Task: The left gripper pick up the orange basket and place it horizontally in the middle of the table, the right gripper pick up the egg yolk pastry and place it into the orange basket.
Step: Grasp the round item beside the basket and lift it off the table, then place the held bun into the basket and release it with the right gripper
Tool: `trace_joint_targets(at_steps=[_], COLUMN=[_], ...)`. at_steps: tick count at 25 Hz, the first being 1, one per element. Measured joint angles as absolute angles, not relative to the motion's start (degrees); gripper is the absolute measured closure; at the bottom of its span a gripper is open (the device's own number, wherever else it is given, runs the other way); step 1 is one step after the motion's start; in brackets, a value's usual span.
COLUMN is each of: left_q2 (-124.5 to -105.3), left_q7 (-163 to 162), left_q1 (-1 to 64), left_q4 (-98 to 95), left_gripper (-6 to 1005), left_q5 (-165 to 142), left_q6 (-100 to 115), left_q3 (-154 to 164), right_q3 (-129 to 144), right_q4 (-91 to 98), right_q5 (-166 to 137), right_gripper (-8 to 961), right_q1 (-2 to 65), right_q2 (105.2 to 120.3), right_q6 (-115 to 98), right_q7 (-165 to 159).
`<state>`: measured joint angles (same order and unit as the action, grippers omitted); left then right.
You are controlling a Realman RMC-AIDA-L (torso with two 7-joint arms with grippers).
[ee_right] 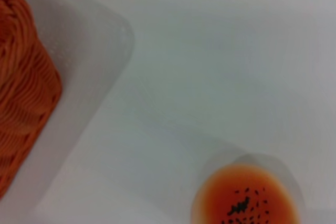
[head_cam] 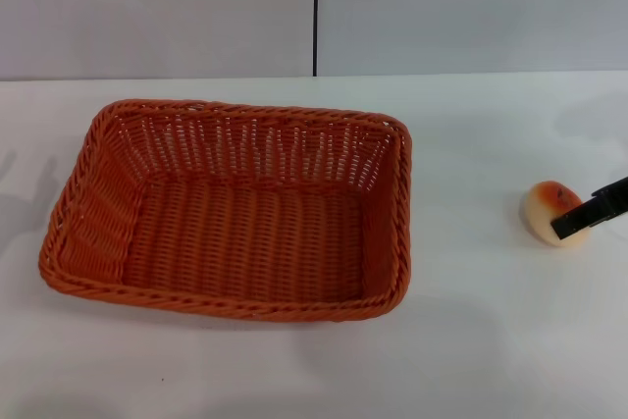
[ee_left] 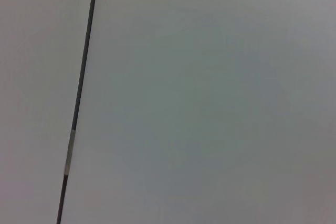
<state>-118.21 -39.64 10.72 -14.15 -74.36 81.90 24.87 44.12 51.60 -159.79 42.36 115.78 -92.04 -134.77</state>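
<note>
The orange basket [head_cam: 231,208] lies flat on the white table [head_cam: 471,340], its long side running left to right, a little left of centre; nothing is inside it. One corner of it shows in the right wrist view [ee_right: 23,87]. The egg yolk pastry [head_cam: 549,209] sits on the table near the right edge, well apart from the basket. The right wrist view looks down on the pastry's glossy top [ee_right: 247,198]. Only a black tip of my right gripper [head_cam: 589,215] reaches in from the right, crossing the pastry's near right side. My left gripper is out of view.
A grey wall with a dark vertical seam [head_cam: 315,12] stands behind the table. That seam [ee_left: 79,103] and bare wall fill the left wrist view. Bare tabletop lies between the basket and the pastry.
</note>
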Motion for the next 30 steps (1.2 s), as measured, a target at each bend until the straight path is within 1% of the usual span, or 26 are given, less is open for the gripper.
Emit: trace_joint_targets(at_steps=[6,11,16,17,18,22,25,30], left_q2=[-118.2,-118.21,-118.21,-118.2,-118.18,-118.16,-118.15,-118.14], left_q7=[-39.56,-39.59,-39.61,-39.64,-39.66,-39.59,-39.48,-39.32], left_q1=[10.74,10.81,10.78,10.78,10.83,10.85,10.94,11.06], left_q4=[-14.14,-13.99,-13.97,-13.97,-13.97,-13.97,-13.97,-13.97], left_gripper=[453,453,453,453,453,453,453,453], left_q5=[-74.36,-74.35,-74.36,-74.36,-74.36,-74.35,-74.35,-74.35], left_q6=[81.78,81.7,81.59,81.55,81.46,81.42,81.33,80.82], left_q3=[24.87,24.87,24.87,24.87,24.87,24.87,24.87,24.5], right_q3=[44.12,44.12,44.62,44.71,44.8,45.28,46.02,49.93], right_q4=[52.15,53.96,55.18,55.7,56.73,57.25,57.4,57.61], right_q5=[-159.63,-159.19,-157.2,-156.96,-156.74,-155.97,-152.73,-146.37], right_gripper=[442,537,631,650,684,822,868,907], right_q1=[42.07,41.4,41.08,41.0,40.81,40.7,40.69,40.47], right_q2=[115.63,115.95,115.81,115.88,116.26,116.6,117.12,117.6], right_q6=[-91.98,-91.24,-91.73,-91.85,-92.33,-94.41,-98.76,-104.41], right_q7=[-134.78,-134.48,-134.4,-134.38,-134.34,-133.71,-132.55,-132.29])
